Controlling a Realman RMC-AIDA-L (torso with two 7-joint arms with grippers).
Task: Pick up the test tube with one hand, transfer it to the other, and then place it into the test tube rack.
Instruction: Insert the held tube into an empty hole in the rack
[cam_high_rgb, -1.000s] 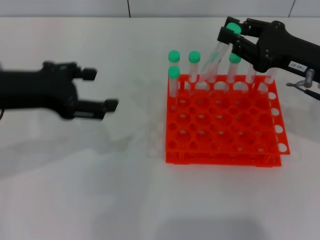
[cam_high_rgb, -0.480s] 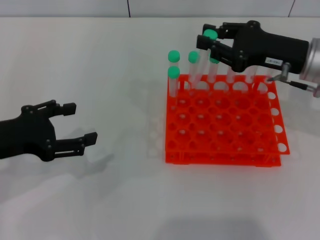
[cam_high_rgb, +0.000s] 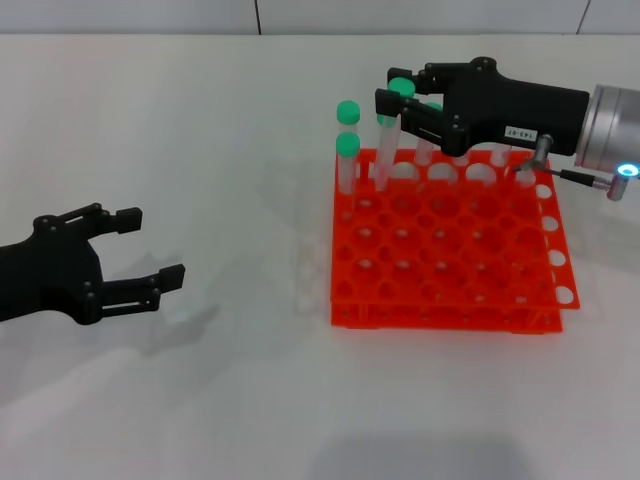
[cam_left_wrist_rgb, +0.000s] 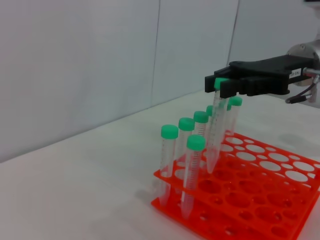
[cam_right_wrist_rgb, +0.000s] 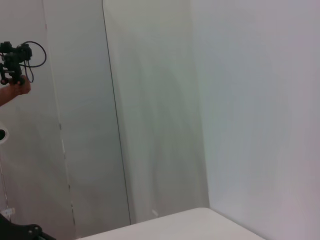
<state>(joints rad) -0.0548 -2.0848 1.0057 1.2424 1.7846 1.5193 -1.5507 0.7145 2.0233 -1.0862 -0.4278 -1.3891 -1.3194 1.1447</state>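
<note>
The white tabletop (cam_high_rgb: 200, 400) carried the orange rack (cam_high_rgb: 450, 250), which stood toward the robot's right. The right gripper (cam_high_rgb: 400, 100), on the arm with the white label, hovered over the rack's far rows, closed on the green cap end of the test tube (cam_left_wrist_rgb: 216, 127). The tube hung slightly tilted, its pointed tip just above a hole near the other capped tubes (cam_left_wrist_rgb: 187, 145) already standing there. The left gripper (cam_high_rgb: 150, 245) sat well apart on the robot's left, low over the tabletop, its fingers spread and holding nothing. I judged the tilt the main risk: the tip could catch a hole's rim or knock a neighbouring tube, and an early release might let it topple.
</note>
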